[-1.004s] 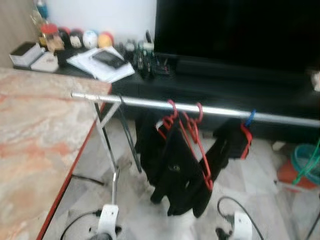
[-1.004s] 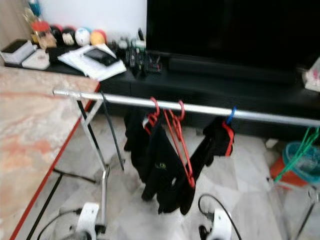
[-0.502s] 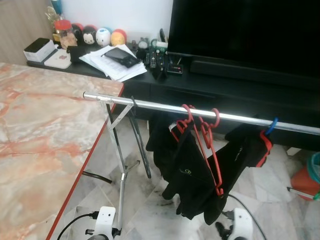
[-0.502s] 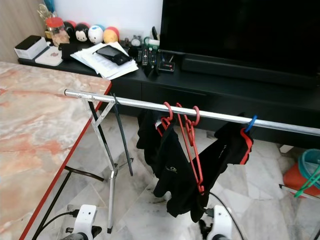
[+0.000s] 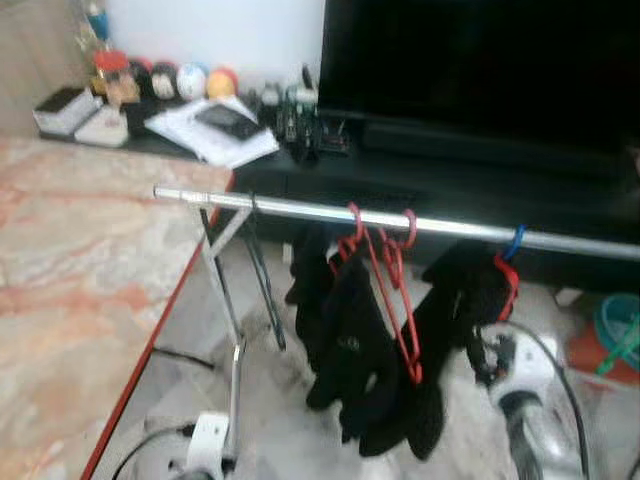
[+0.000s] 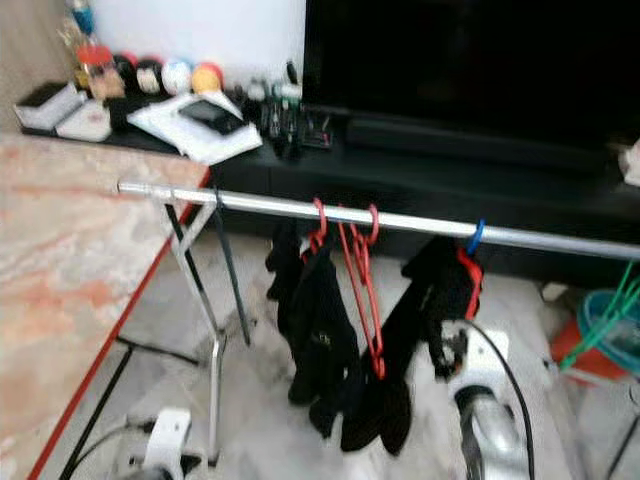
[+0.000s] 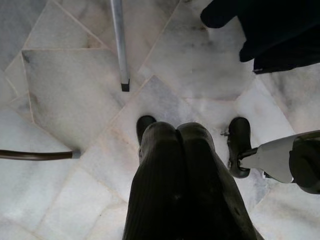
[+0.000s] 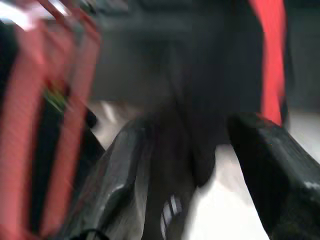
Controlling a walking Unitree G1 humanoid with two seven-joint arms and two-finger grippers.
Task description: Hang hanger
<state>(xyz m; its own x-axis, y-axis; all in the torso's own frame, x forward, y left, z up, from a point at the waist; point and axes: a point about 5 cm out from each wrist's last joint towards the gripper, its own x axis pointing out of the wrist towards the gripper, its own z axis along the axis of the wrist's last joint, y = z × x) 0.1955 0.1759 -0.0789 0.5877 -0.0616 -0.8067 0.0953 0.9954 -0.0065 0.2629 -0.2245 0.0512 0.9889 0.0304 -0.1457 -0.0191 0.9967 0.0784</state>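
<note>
A chrome rail point(image 5: 300, 208) of a drying rack crosses the scene, its far right end cut off by the frame edge. Red hangers point(image 5: 385, 270) hang from it near the middle by their hooks, with black garments point(image 5: 350, 340) draped on them; the head views are soft with blur, so how many hangers there are is hard to tell. Further right another black garment with red trim point(image 5: 470, 290) hangs under a blue hook point(image 5: 514, 240).

The right hand point(image 8: 200, 165) is raised just beside that red-trimmed garment, its silver wrist point(image 6: 480, 400) showing below the rail. In its own wrist view the two black fingers point(image 8: 270, 165) stand well apart, with dark cloth and a red hanger edge blurred beyond them; nothing is gripped.

The left hand point(image 7: 177, 132) hangs low over the marble floor point(image 7: 75, 75), its fingers pressed together and holding nothing, near a rack leg point(image 7: 119, 45).

On the left, a marble counter point(image 5: 70, 270) with a red edge is partly cropped. Behind stands a dark TV point(image 5: 480, 70) on a black cabinet littered with papers point(image 5: 210, 125) and small items too blurred to name
</note>
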